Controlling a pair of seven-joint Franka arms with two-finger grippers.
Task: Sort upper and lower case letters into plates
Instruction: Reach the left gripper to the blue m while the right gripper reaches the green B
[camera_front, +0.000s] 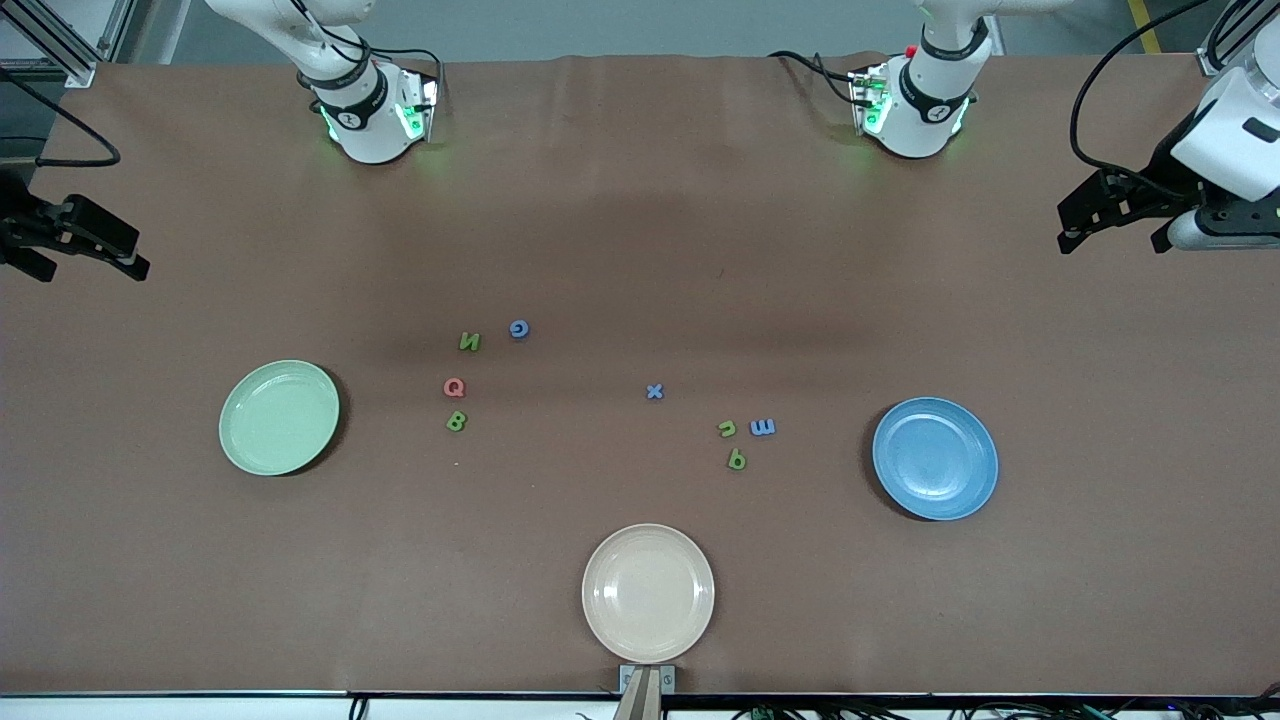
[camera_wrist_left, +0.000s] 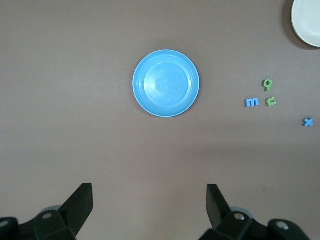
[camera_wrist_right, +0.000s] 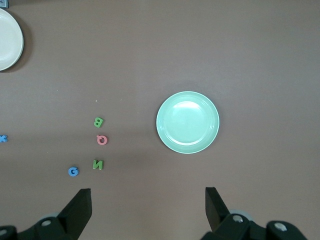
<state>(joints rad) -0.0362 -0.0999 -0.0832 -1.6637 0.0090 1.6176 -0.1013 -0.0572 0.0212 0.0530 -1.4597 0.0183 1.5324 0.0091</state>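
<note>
Eight letters lie mid-table. Toward the right arm's end are a green N (camera_front: 469, 342), blue G (camera_front: 518, 329), pink Q (camera_front: 454, 387) and green B (camera_front: 456, 421). A blue x (camera_front: 654, 391) lies in the middle. Toward the left arm's end are a green u (camera_front: 727, 428), blue m (camera_front: 762, 427) and green q (camera_front: 737, 459). The pale green plate (camera_front: 280, 417) and blue plate (camera_front: 935, 458) are empty. My left gripper (camera_front: 1115, 235) is open and empty, up over the table's end past the blue plate (camera_wrist_left: 166, 83). My right gripper (camera_front: 95, 268) is open and empty over the other end, past the green plate (camera_wrist_right: 187, 122).
A beige plate (camera_front: 648, 592) sits empty at the table edge nearest the front camera, with a small metal bracket (camera_front: 646, 680) just below it. The two arm bases (camera_front: 375, 110) (camera_front: 915, 105) stand along the edge farthest from the front camera.
</note>
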